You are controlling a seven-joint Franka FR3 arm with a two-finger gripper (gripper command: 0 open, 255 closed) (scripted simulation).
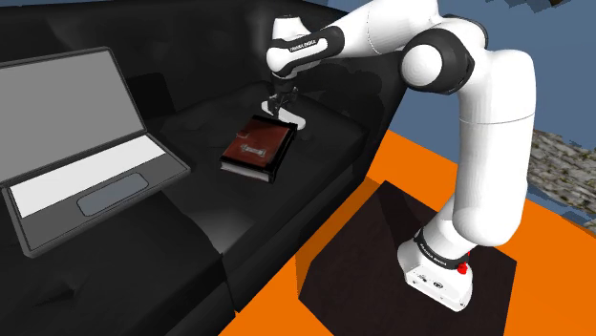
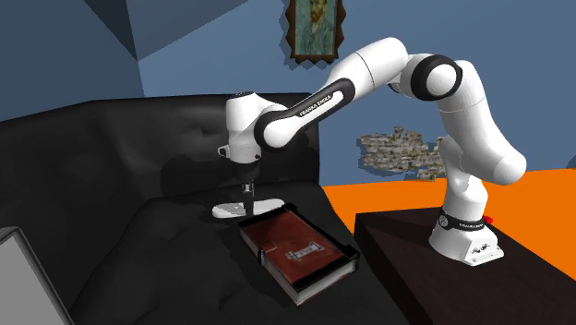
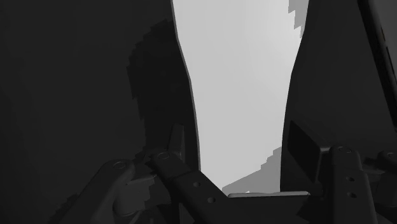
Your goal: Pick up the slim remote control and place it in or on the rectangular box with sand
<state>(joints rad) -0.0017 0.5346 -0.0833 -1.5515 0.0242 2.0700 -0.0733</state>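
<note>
Down at the sofa seat, the gripper points straight at the cushion, set over the slim remote control, which is drawn plain white; in the second exterior view the gripper stands upright on the remote, and the remote lies flat on the black seat, towards its back edge.

Seen from the wrist, the fingers sit wide apart, one along each long side of the remote; a strip of sofa shows between each finger and the white body, so the gripper reads as open around it (the remote's full length runs away between them).

Just beside the remote, towards the seat's front edge, lies the rectangular box; its dark walls frame a reddish-brown filling, and its nearest corner looks close to touching the remote's end.

Further along the seat an open grey laptop rests well apart from both; the arm's stand sits on orange floor beside the sofa's end.
</note>
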